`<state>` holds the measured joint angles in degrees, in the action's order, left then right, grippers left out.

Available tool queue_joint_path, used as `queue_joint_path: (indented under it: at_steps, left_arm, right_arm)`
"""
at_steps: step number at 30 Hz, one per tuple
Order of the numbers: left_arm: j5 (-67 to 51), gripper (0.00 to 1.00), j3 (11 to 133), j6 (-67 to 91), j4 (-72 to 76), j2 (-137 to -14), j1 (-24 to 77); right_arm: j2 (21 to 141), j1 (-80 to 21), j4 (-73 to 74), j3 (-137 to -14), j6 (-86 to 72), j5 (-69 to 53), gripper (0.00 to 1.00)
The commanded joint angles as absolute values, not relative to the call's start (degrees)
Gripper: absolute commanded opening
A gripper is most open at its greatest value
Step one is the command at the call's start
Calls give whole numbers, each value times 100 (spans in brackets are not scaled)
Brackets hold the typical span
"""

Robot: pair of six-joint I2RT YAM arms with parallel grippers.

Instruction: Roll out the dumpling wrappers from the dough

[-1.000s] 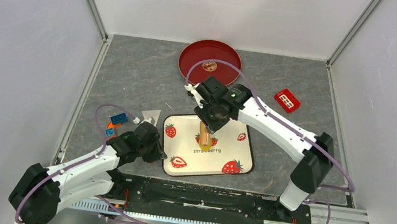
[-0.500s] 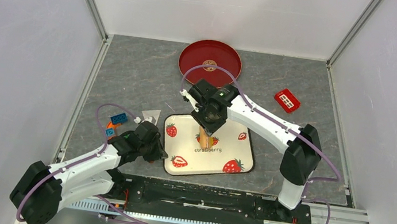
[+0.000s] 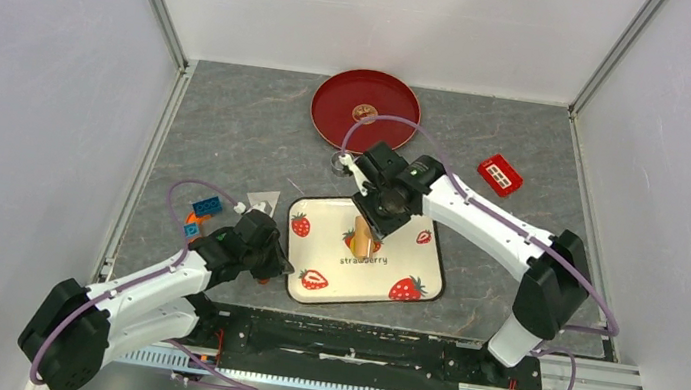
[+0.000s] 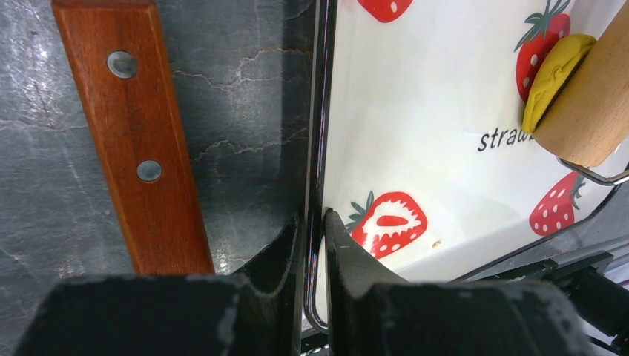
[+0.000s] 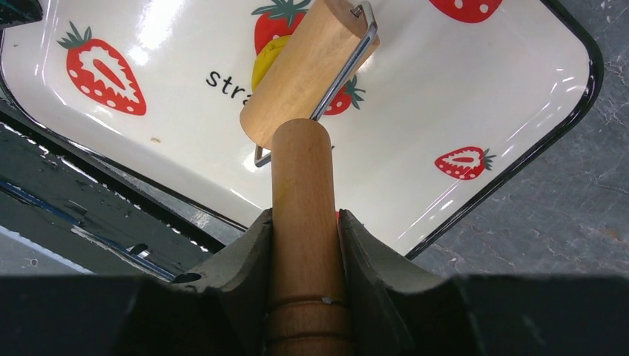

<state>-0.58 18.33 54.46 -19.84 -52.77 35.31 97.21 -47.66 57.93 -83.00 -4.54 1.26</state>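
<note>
A white strawberry-print tray (image 3: pixel 413 264) lies in front of the arms. My left gripper (image 4: pixel 313 222) is shut on the tray's left rim (image 4: pixel 317 148), one finger inside and one outside; from above, this gripper (image 3: pixel 276 269) sits at the tray's left edge. My right gripper (image 5: pixel 305 215) is shut on the wooden handle (image 5: pixel 303 178) of a small rolling pin. Its drum (image 5: pixel 308 70) rests on a lump of yellow dough (image 5: pixel 265 55) mid-tray, which also shows in the left wrist view (image 4: pixel 552 70). The red plate (image 3: pixel 390 95) behind is empty.
A scraper's wooden handle (image 4: pixel 133 148) lies on the grey mat just left of the tray. A blue brick (image 3: pixel 207 204) and the scraper's flat metal blade sit at the left, a red brick (image 3: pixel 499 174) at the right. White walls enclose the table.
My right gripper and the rolling pin shifted left, then back a little to the right over the dough. The left arm stayed put on the tray rim.
</note>
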Motion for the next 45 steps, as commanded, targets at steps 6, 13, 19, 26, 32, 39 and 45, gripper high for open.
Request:
queue_joint_path:
  at_steps: [6, 13, 19, 26, 32, 39, 45]
  left_arm:
    - [132, 2, 1793, 5563, -2166, -5282, 3469]
    - [130, 2, 1784, 5563, -2171, -5271, 3463]
    - [130, 2, 1775, 5563, -2164, -5255, 3463]
    - [120, 2, 1769, 5563, -2162, -5245, 3455]
    - [129, 2, 1758, 5570, -2154, -5229, 3446]
    - [132, 2, 1767, 5572, -2153, -5238, 3450]
    - [114, 2, 1762, 5563, -2153, -5236, 3448]
  right_arm:
    - [10149, -4337, 6309, -7014, -212, 1461, 0]
    - [10292, -4161, 6220, -6743, -236, 1625, 0]
    - [10199, -3953, 6231, -6596, -274, 1796, 0]
    - [10029, -3755, 6196, -6471, -321, 1828, 0]
    - [9938, -3709, 6214, -6332, -456, 1815, 0]
    - [9746, -3656, 6258, -6126, -743, 1797, 0]
    - [9552, -3509, 6201, -5838, -825, 1797, 0]
